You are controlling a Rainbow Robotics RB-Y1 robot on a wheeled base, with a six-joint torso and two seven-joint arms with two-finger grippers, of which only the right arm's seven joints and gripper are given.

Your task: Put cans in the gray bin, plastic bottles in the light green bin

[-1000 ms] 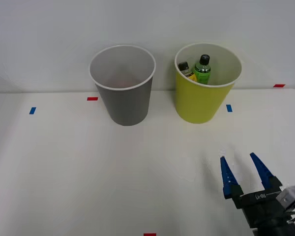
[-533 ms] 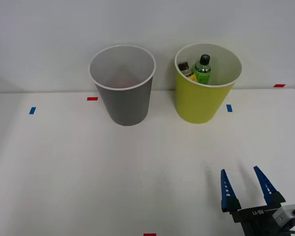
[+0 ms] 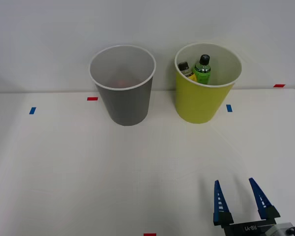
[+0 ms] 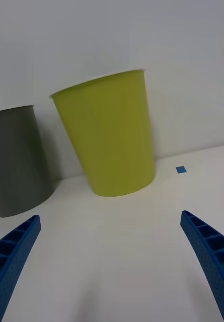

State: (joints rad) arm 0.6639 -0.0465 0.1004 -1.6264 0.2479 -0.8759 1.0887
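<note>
Both bins upright at the back of the white worktop (image 3: 64, 162).
Green bottle (image 3: 202, 70) and darker bottle (image 3: 186, 69) inside light green bin (image 3: 201, 105); gray bin (image 3: 125, 103) just beside; right gripper (image 3: 238, 199) low near front edge, jaws wide, holding nothing.

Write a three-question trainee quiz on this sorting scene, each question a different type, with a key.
1. True or false: the green bottle with the black cap stands inside the gray bin.
2. Multiple choice: the right gripper is (A) shut on a bottle, (B) open and holding nothing, (C) inside a bin.
3. Fill in: next to the green bottle in the light green bin is a darker bottle with a ____ label.

Key: 1 false, it stands in the light green bin. 2 B, its blue fingers are spread apart above the white table, nearer the robot than both bins. 3 yellow.
</note>
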